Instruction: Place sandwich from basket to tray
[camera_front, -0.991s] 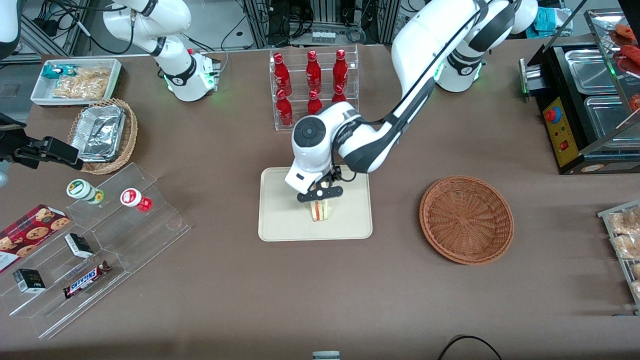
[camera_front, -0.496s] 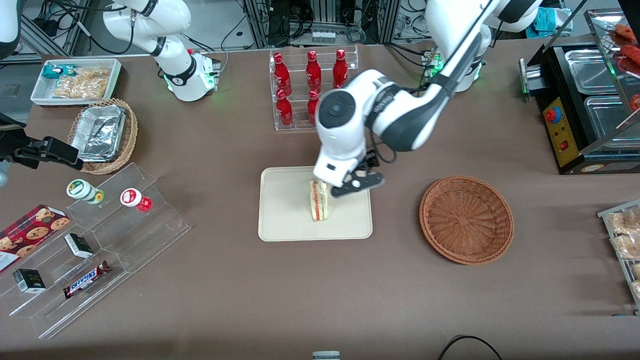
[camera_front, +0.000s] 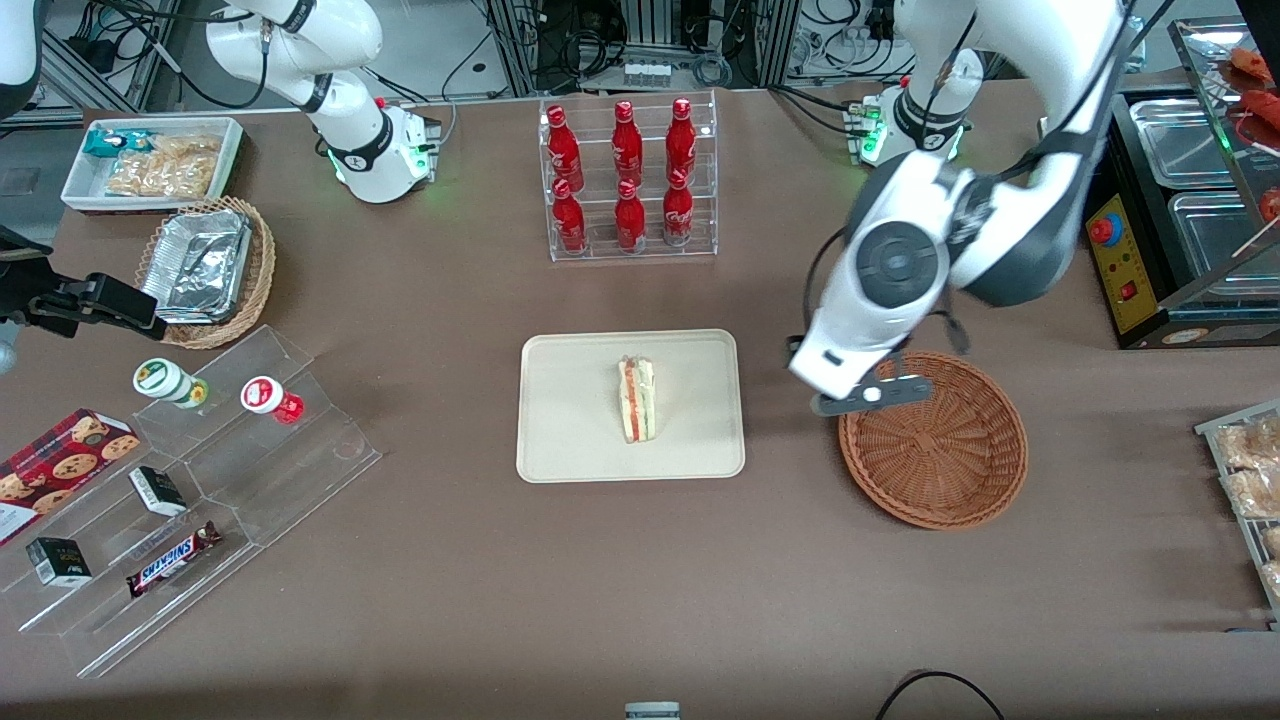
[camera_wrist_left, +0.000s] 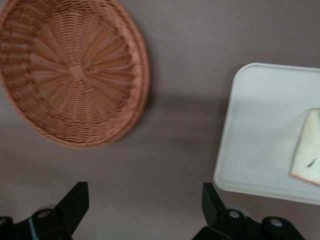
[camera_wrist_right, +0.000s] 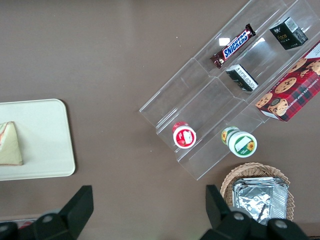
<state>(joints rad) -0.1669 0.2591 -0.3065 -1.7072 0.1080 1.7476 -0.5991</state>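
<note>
The sandwich (camera_front: 637, 400), a pale wedge with a red and green filling edge, stands on the cream tray (camera_front: 570, 425) in the middle of the table. It also shows in the left wrist view as the sandwich (camera_wrist_left: 307, 155) on the tray (camera_wrist_left: 260, 130). The reddish-brown wicker basket (camera_front: 940, 450) lies toward the working arm's end and holds nothing; the wrist camera sees the same basket (camera_wrist_left: 70, 70). My gripper (camera_front: 868, 394) hovers over the basket's rim nearest the tray. It is open, and only bare table shows between its fingers (camera_wrist_left: 75, 202).
A clear rack of red bottles (camera_front: 628, 180) stands farther from the camera than the tray. Toward the parked arm's end are an acrylic snack stand (camera_front: 200, 480), a tan basket of foil trays (camera_front: 205, 270) and a white bin (camera_front: 150, 160). A black food warmer (camera_front: 1170, 200) sits at the working arm's end.
My gripper let go of the sandwich, rose, and swung from the tray toward the basket. The sandwich stays on the tray, now fully uncovered.
</note>
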